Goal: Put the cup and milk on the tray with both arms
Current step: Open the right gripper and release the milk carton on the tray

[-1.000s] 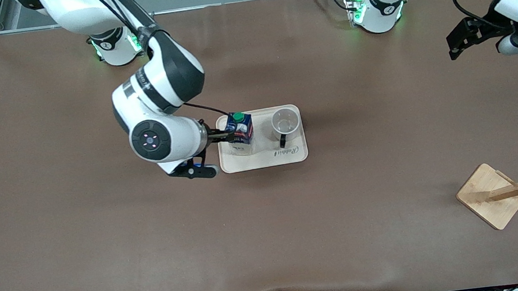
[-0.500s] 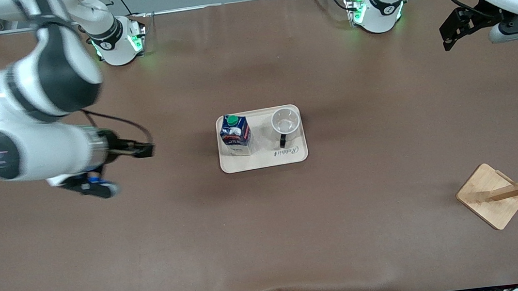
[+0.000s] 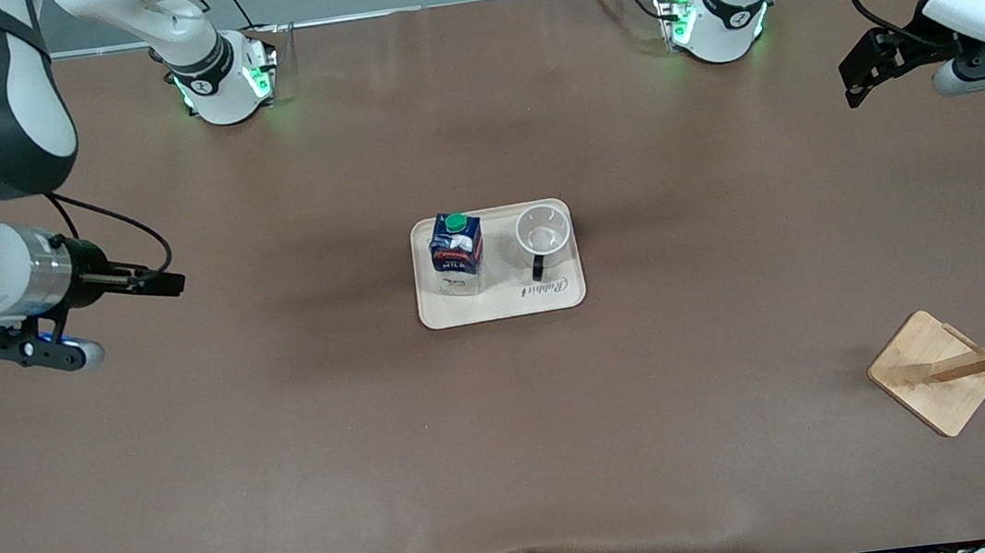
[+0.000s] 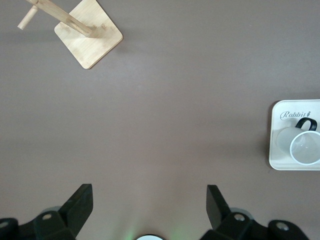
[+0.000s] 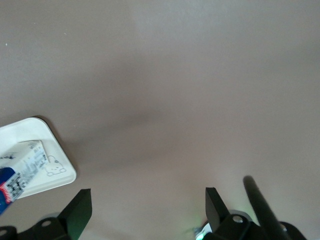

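The cream tray [image 3: 564, 294] lies mid-table. On it the dark blue milk carton [image 3: 456, 252] with a green cap stands upright toward the right arm's end. The white cup [image 3: 541, 232] with a black handle stands beside it toward the left arm's end. My right gripper [image 3: 164, 281] is open and empty, over bare table toward the right arm's end, well clear of the tray. My left gripper [image 3: 861, 77] is open and empty, high over the table near the left arm's end. The left wrist view shows the cup [image 4: 304, 147] on the tray [image 4: 279, 159]. The right wrist view shows the carton [image 5: 17, 172] on the tray [image 5: 50, 145].
A wooden rack with a square base [image 3: 930, 370] and pegs stands nearer the front camera at the left arm's end; it also shows in the left wrist view [image 4: 90, 35]. The brown mat [image 3: 509, 423] covers the table.
My right gripper let go of the milk carton on the tray and drew away fast toward the right arm's end. My left gripper shifted slightly. The carton and cup stay on the tray.
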`<state>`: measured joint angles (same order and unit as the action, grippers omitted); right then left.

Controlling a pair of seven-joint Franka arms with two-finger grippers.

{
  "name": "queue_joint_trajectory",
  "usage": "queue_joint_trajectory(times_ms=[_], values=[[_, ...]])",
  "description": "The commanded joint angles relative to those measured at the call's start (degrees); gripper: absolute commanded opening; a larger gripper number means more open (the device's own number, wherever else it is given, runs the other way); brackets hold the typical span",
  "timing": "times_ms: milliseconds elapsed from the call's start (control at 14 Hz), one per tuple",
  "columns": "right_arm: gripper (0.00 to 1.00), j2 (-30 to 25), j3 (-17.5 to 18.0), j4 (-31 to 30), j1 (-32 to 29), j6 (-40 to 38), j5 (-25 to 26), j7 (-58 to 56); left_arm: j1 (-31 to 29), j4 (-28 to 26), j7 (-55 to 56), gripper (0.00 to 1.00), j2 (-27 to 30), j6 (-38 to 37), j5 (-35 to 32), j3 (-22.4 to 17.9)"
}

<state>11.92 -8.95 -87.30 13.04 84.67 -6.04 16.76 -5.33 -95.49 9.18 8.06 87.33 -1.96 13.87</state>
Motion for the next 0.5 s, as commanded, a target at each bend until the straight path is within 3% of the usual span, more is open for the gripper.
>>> queue_joint_trajectory(times_ms=[0,143,429], values=[[1.0,-6.82,0.69,-7.98,-6.43,3.48,0.86,-10.58,-0.2,2.23,-0.74,1.0,-1.2,0.12,0.73,-0.07],[1.0,-8.4,0.6,-7.19,-8.99,3.66,1.38,-12.89,-0.38,3.21,-0.48,1.0,-1.56,0.03,0.81,-0.07],[1.0,-12.36,0.43,-5.87,-10.23,1.82,7.18,-17.38,-0.64,3.21,-0.65,1.0,-1.73,-0.14,0.81,-1.12]])
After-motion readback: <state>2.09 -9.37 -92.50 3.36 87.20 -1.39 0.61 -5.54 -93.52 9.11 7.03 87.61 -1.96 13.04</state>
